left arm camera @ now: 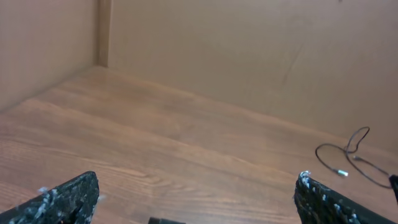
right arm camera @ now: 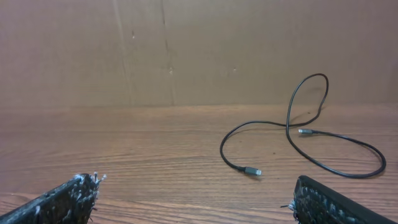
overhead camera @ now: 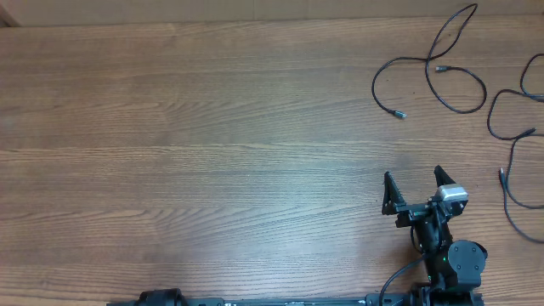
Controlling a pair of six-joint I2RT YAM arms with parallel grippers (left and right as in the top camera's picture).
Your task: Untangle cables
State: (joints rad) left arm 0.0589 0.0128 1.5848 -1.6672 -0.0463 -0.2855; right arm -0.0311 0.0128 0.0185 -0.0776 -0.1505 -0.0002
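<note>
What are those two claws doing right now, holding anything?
Left gripper: open, holding nothing.
Right gripper: open, holding nothing.

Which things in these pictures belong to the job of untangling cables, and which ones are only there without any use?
For the job:
- looped black cable
- more black cable at the right edge
- right tool, open
- left tool, open

Not for the job:
- wooden table
- brown wall behind it
- thick wire on the right arm
</note>
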